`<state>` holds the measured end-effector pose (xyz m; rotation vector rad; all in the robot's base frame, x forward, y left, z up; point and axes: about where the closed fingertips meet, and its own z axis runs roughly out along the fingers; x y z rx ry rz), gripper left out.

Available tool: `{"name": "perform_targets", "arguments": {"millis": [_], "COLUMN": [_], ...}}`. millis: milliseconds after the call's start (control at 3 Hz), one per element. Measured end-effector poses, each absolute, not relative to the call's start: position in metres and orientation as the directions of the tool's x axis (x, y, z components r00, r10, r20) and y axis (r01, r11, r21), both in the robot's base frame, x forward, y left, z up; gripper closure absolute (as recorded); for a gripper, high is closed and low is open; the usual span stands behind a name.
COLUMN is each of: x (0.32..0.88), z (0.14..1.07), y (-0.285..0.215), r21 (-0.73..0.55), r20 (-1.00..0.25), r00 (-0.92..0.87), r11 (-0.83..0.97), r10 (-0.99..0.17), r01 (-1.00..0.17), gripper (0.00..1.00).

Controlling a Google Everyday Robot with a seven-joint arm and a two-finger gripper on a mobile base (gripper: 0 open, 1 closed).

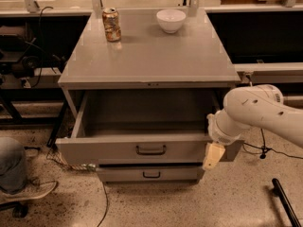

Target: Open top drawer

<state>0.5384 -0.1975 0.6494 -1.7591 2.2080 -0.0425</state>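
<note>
The top drawer of the grey metal cabinet stands pulled well out toward me, its deep grey interior bare and its small dark loop handle at the centre of the front. My gripper hangs from the white arm at the drawer's right front corner, right of the handle and not on it. One pale fingertip points down in front of the drawer face.
A drink can and a white bowl stand at the back of the cabinet top. A lower drawer is shut beneath. Cables and dark equipment lie at left; a shoe and a black bar on the floor.
</note>
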Motion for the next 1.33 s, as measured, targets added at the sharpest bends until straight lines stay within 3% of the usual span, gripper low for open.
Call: {"name": "perform_targets", "arguments": {"millis": [1000, 1333], "x": [0.503, 0.5], "z": [0.644, 0.635], "y": [-0.183, -0.183], "r21": [-0.115, -0.082], "r20": [-0.236, -0.22], "r00": [-0.015, -0.008], "r11": [0.043, 0.027], "r10": [-0.972, -0.975], "r01": [-0.992, -0.996], "gripper": [0.04, 0.25]}}
